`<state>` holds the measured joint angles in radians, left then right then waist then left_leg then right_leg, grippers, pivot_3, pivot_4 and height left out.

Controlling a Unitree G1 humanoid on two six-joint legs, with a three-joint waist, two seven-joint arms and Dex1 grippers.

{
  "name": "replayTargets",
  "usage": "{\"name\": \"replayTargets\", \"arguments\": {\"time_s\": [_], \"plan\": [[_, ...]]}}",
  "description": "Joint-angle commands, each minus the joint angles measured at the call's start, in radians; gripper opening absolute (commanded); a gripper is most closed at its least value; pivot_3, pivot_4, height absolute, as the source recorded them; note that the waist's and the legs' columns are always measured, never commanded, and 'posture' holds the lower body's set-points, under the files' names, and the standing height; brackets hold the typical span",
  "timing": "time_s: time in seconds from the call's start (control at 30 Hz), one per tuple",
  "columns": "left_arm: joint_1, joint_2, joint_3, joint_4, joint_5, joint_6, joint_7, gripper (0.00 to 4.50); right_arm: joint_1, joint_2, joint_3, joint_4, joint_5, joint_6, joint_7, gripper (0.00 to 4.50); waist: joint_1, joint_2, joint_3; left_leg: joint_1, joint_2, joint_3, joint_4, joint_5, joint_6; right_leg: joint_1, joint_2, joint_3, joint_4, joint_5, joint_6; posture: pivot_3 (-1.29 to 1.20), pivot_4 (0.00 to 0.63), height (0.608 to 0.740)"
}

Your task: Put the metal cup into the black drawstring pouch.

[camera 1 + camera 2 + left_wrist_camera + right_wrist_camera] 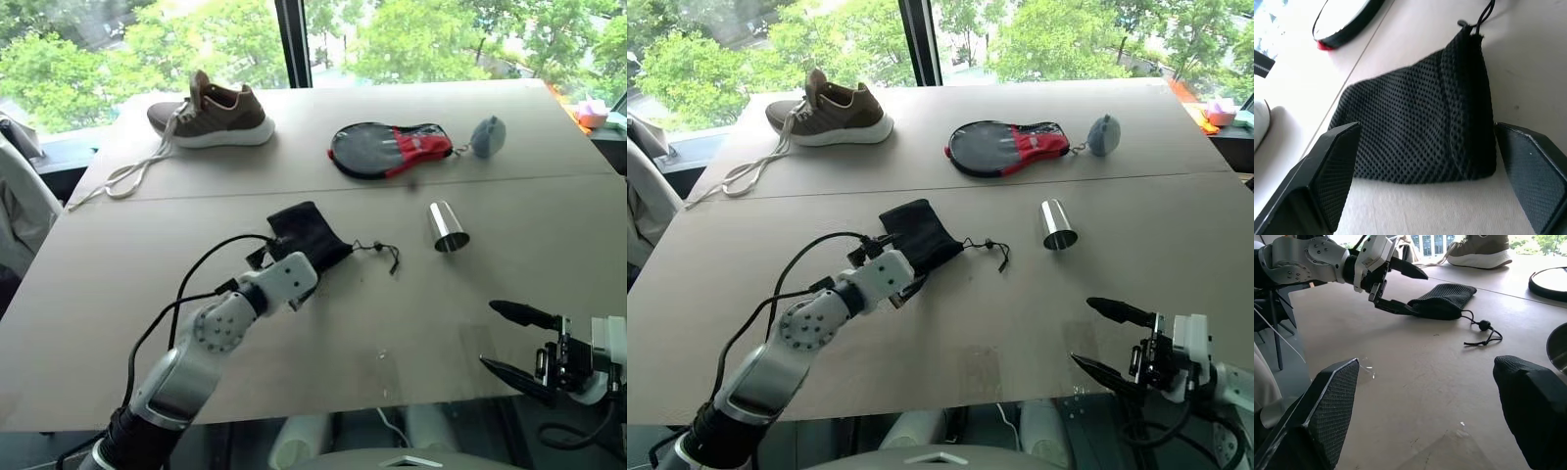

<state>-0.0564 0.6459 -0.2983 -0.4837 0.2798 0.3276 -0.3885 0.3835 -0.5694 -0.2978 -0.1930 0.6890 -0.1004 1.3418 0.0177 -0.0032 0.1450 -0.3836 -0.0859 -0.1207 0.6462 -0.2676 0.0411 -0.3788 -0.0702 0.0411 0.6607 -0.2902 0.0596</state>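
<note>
Black mesh fabric, the black drawstring pouch [306, 238] lies flat near the middle of the counter [118, 284], its long axis running on a slant from the far-left toward the near-right, with the gathered mouth, cord and toggle [375, 247] trailing toward the right edge. The left end effector [1400, 286] sits at the pouch's near-left, closed end, released, its two black fingers [1332, 161] spread wide with the bag's bottom lying between them in the left wrist view; one finger looks to be down at the counter beside the fabric and the other above it, so it straddles the pouch without gripping it. The metal cup [448, 226] lies on its side to the right of the pouch, well apart from it, past the cord's end, its open rim facing the near edge and its axis pointing roughly toward the far edge. The right end effector [519, 341] hangs near the counter's near-right corner, released too and holding nothing, with the cup farther in from it toward the far edge. Judging by this layout, the right arm is the nearer to the cup and the left is placed to take the pouch, whose mouth already faces the cup's side
</note>
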Motion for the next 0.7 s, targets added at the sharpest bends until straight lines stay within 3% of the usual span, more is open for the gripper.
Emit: {"name": "replayTargets", "arguments": {"time_s": [0.03, 0.4, 0.7], "plan": [[0.021, 0.003, 0.015, 0.008, 0.089, -0.091, 0.058, 4.5, 0.008, 0.007, -0.023, -0.009, 0.001, -0.029, 0.0, 4.44, -0.002, 0.0, 0.0, 0.0, 0.0, 0.0, 0.0, 0.0, 0.0, 0.0, 0.0, 0.0, 0.0, 0.0, 0.0, 0.0, 0.15, 0.74], [0.071, -0.07, 0.048, 0.098, 0.228, -0.202, 0.199, 4.5, 0.014, 0.013, -0.017, 0.004, -0.005, -0.036, -0.003, 4.44, 0.003, 0.0, 0.0, 0.0, 0.0, 0.0, 0.0, 0.0, 0.0, 0.0, 0.0, 0.0, 0.0, 0.0, 0.0, 0.0, 0.15, 0.74], [0.008, -0.178, 0.088, 0.187, 0.197, -0.205, 0.228, 4.5, 0.027, 0.024, -0.016, -0.005, -0.012, -0.044, -0.018, 4.44, 0.005, 0.0, 0.0, 0.0, 0.0, 0.0, 0.001, 0.0, 0.0, 0.0, 0.0, -0.001, 0.001, 0.0, 0.0, 0.0, 0.15, 0.74]]}}
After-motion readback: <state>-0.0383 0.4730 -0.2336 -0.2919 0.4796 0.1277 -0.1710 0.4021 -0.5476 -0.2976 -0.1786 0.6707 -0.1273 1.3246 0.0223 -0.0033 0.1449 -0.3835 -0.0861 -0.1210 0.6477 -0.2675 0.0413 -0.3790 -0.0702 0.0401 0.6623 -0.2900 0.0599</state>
